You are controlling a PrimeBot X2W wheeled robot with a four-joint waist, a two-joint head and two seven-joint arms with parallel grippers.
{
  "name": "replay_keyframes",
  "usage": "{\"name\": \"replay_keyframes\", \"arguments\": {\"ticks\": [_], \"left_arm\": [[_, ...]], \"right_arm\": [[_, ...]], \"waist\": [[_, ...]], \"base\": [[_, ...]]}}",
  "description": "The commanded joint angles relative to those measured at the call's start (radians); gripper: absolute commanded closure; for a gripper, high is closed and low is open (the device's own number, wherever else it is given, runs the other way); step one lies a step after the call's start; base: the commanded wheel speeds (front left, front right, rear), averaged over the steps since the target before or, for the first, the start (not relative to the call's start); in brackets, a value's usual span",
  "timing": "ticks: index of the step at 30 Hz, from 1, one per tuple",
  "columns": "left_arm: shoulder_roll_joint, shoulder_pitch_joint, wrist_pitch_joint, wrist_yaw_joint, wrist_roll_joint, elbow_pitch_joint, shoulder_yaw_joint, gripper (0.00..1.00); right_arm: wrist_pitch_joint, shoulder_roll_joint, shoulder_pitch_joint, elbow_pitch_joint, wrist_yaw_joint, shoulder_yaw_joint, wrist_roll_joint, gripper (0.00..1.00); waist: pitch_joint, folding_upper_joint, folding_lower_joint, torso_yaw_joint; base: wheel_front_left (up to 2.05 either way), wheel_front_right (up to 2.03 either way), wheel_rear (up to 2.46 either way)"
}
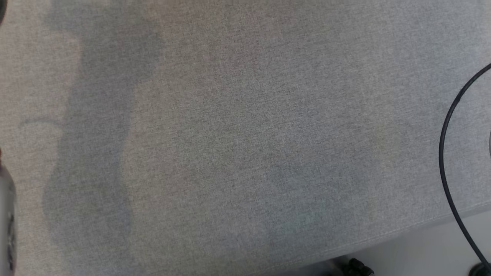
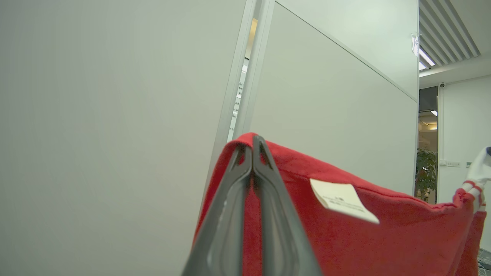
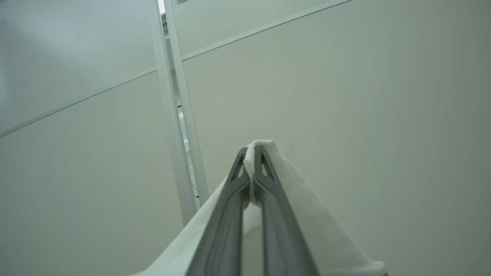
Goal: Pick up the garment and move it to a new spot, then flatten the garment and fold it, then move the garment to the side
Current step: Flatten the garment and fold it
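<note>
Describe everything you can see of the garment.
The garment is soft red cloth with a white part and a red-and-white striped trim. A cream label hangs on the red side. It is held up before pale wall panels, the left gripper pinching the red edge, the right gripper a white edge.

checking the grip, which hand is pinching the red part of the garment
The left hand: it is shut on red cloth of the garment near a cream label; the right hand pinches white cloth.

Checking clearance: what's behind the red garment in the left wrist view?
Pale wall panels and a potted plant rise behind the garment; it covers whatever lies lower.
</note>
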Motion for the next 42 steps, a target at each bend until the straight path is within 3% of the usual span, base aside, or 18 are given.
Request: {"name": "replay_keyframes", "arguments": {"ticks": [1,4,7,12,16,21,30,37,42], "left_arm": [[0.005,0.079,0.001,-0.003,0.015,0.007,-0.016,1.0],[0.027,0.177,0.0,-0.003,0.03,0.019,-0.073,1.0],[0.012,0.302,-0.001,-0.003,0.007,0.035,-0.102,1.0],[-0.001,0.515,-0.001,-0.002,-0.043,0.044,-0.16,1.0],[0.009,0.665,-0.001,-0.002,-0.109,0.076,-0.218,1.0],[0.04,0.808,0.001,-0.002,-0.196,0.107,-0.301,1.0],[0.061,1.017,0.047,0.003,-0.287,0.098,-0.378,1.0],[0.079,1.137,0.075,0.063,-0.312,0.057,-0.387,1.0],[0.097,1.208,0.099,0.108,-0.322,0.011,-0.393,1.0]], "right_arm": [[-0.002,-0.012,0.055,0.001,0.0,0.025,0.013,1.0],[-0.002,-0.053,0.152,0.011,0.0,0.123,0.049,1.0],[0.006,-0.104,0.278,0.009,0.0,0.235,0.113,1.0],[0.122,-0.21,0.55,-0.041,0.0,0.383,0.245,1.0],[0.244,-0.283,0.766,-0.07,0.0,0.403,0.305,1.0],[0.366,-0.308,0.981,-0.12,0.0,0.35,0.303,1.0],[0.672,-0.219,1.322,-0.262,0.0,0.116,0.15,1.0],[0.965,-0.079,1.546,-0.486,0.0,-0.046,-0.011,1.0],[1.093,0.012,1.628,-0.615,0.0,-0.104,-0.08,1.0]], "waist": [[0.023,0.0,-0.0001,-0.003],[0.031,0.0,-0.0001,0.004],[0.018,0.0,-0.0001,0.02],[-0.03,0.0,-0.0001,0.052],[-0.094,0.0,-0.0001,0.072],[-0.182,0.0,-0.0001,0.086],[-0.34,0.0,-0.0001,0.125],[-0.397,0.0,-0.0001,0.141],[-0.409,0.0,-0.0001,0.141]], "base": [[0.0,0.0,0.0],[0.0,0.0,0.0],[0.0,0.0,0.0],[0.0,0.0,0.0],[0.0,0.0,0.0],[0.0,0.0,0.0],[0.0,0.0,0.0],[0.0,0.0,0.0],[0.0,0.0,0.0]]}}
